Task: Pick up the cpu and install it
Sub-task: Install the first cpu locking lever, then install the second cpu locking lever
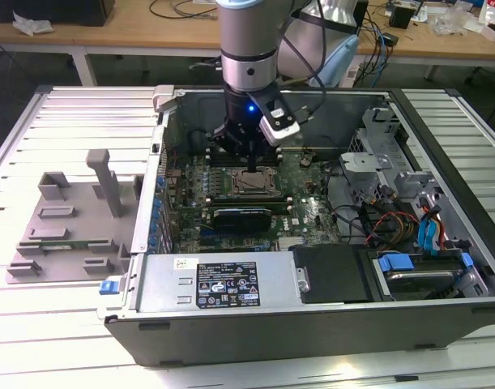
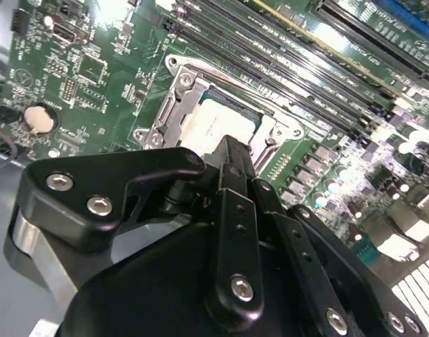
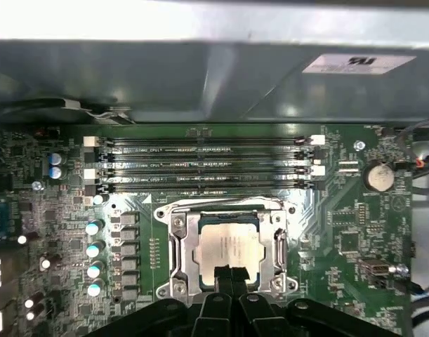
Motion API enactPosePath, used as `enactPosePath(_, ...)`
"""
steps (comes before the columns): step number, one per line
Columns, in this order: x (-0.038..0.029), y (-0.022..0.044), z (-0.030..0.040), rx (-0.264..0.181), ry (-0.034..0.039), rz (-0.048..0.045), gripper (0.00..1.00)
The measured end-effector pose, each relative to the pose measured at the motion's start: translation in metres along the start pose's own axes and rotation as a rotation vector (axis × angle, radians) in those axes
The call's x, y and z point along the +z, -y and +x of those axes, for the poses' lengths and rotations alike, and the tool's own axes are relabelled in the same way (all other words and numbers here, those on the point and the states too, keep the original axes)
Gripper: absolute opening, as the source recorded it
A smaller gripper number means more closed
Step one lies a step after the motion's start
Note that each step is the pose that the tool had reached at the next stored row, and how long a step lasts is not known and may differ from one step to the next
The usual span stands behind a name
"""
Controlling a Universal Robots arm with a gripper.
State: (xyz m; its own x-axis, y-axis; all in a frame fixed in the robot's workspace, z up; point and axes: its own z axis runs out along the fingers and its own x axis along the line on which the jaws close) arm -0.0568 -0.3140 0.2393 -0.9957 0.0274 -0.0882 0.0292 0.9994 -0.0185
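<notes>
The cpu (image 3: 228, 242), a flat square chip with a silvery top, lies flat inside the metal socket frame (image 3: 180, 246) on the green motherboard. Both wrist views show it, and in the second wrist view the cpu (image 2: 215, 119) sits just past the fingertips. My gripper (image 3: 228, 274) is shut, its two black fingers pressed together with nothing between them, the tips over the chip's near edge. In the exterior view the gripper (image 1: 253, 166) points straight down into the open computer case, right above the cpu (image 1: 252, 183).
Memory slots (image 3: 207, 165) run beside the socket. A long black expansion card (image 1: 243, 216) lies just in front of it. The case walls, power supply (image 1: 219, 279), drive cage (image 1: 385, 142) and loose cables (image 1: 393, 223) surround the board. A grey plastic tray (image 1: 69, 219) sits at the exterior view's left.
</notes>
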Motion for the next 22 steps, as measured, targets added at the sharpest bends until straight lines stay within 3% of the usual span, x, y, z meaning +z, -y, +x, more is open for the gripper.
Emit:
enactPosePath(4, 0.0003, -0.0002, -0.0083, 0.0, -0.0043, 0.0005, 0.11)
enactPosePath(5, -0.0026, -0.0002, -0.0089, 0.0, -0.0046, 0.0004, 0.11)
enactPosePath(7, -0.0055, 0.0009, -0.0093, 0.0, -0.0046, 0.0002, 0.11)
enactPosePath(22, -0.0064, 0.0039, -0.0097, 0.0, -0.0047, 0.0003, 0.11)
